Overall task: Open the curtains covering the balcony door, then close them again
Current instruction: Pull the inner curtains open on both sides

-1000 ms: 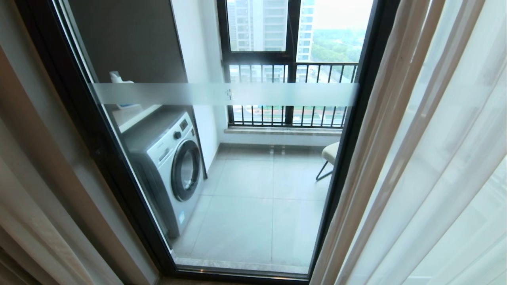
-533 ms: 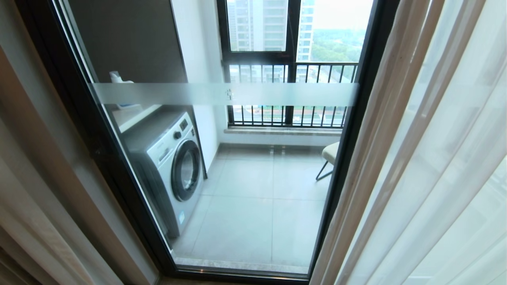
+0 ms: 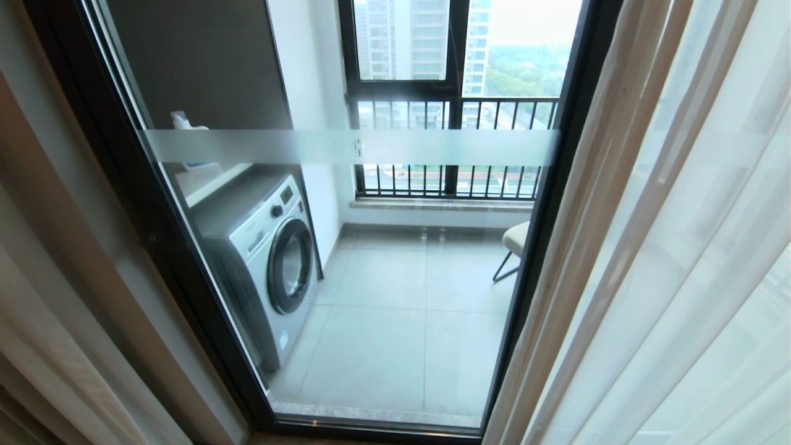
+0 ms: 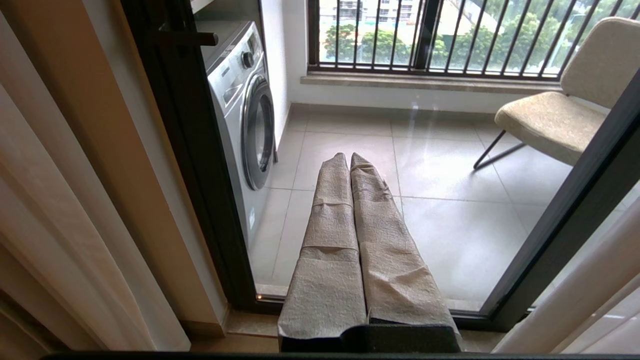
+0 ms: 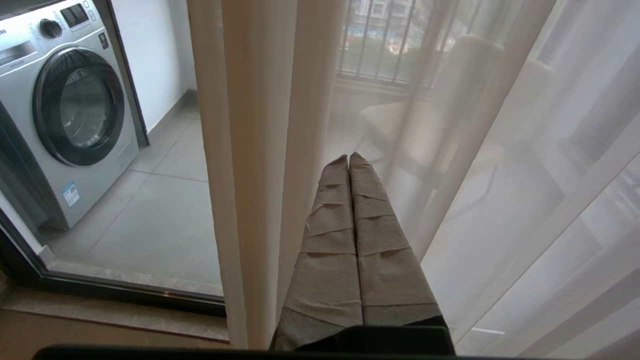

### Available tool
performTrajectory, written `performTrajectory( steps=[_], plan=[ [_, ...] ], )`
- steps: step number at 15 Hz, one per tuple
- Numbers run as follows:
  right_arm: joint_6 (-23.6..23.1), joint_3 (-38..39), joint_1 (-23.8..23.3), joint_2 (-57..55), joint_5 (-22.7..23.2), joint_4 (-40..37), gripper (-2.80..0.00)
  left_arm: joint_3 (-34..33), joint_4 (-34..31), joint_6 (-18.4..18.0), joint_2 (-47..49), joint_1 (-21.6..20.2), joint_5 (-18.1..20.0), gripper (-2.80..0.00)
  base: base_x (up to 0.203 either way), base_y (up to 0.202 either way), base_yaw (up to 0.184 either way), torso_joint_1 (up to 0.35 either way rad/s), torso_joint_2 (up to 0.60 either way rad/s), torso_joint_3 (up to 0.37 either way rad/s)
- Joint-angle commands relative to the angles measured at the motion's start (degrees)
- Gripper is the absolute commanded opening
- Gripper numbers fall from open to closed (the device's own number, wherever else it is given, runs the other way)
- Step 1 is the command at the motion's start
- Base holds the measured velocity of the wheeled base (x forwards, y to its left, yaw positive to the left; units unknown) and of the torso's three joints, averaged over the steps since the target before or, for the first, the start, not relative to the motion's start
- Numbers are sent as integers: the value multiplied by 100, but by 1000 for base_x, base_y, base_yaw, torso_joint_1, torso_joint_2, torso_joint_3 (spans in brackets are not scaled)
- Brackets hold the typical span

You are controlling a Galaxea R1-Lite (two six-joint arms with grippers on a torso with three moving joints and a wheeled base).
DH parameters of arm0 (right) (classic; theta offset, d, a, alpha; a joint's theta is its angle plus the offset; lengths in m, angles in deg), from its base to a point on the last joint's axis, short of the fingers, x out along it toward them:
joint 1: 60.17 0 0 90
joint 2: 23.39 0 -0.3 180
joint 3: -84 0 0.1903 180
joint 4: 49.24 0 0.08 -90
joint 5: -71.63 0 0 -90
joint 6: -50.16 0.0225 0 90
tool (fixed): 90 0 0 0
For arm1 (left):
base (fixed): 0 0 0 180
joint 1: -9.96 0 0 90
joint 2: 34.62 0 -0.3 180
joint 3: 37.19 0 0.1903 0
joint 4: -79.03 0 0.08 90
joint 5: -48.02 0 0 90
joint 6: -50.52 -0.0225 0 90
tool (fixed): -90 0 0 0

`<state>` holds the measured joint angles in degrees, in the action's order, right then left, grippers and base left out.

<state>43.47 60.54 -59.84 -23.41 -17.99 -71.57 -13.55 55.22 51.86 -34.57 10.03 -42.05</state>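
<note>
the curtains [image 3: 649, 247] hang drawn apart, so the balcony door [image 3: 346, 148] stands uncovered between them. its glass pane sits in a thick black frame and a frosted band runs across it at mid-height with a small mark near the centre. on the right a cream panel edge and a thin white sheer fall in long folds past the door frame; on the left a beige panel hangs beside the wall strip next to the frame.

neither arm shows from the head. from its own wrist camera, the left gripper [image 4: 348, 159] points at the lower part of the glass, its two cloth-wrapped fingers [image 4: 330, 215] pressed flat together from base to tip, with nothing between them. it touches nothing; the glass lies ahead of it and the beige curtain hangs well off to one side.

the right gripper [image 5: 348, 159] is likewise closed tight, its wrapped fingers [image 5: 375, 220] meeting along their whole length and holding nothing. it faces the sheer, with the hemmed cream edge of the right curtain just beside it. whether the fabric brushes the fingers cannot be told.

beyond the glass a washing machine [image 3: 266, 259] stands on the tiled balcony floor [image 3: 401, 321], a padded chair [image 4: 555, 115] sits opposite it, and a black-barred railing [image 3: 457, 179] runs below the outer window.
</note>
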Motion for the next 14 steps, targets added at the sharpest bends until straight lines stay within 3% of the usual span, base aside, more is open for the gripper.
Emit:
performTrajectory(
  steps=[1, 3, 5, 10, 14],
  plan=[
    [-20, -141, 2, 0, 63, 6, -280, 0, 0, -2, -5, 1, -1, -280, 0, 0, 0, 0, 0, 0],
    [-10, -464, 2, -9, 675, -66, -280, 0, 0, -2, -5, 1, -1, -280, 0, 0, 0, 0, 0, 0],
    [-38, -746, 2, -200, 921, -69, -280, 0, 0, 7, -5, 1, -1, -280, 0, 0, 0, 0, 0, 0],
    [-43, -1669, 121, -1512, 1031, 11, -280, 0, 0, 4, -5, 1, -1, -280, 0, 0, 0, 0, 0, 0],
    [-54, -2586, 740, -2831, 1041, 391, -280, -1, 0, 7, -5, 1, -1, -280, 0, 0, 0, 0, 0, 0]
  ],
)
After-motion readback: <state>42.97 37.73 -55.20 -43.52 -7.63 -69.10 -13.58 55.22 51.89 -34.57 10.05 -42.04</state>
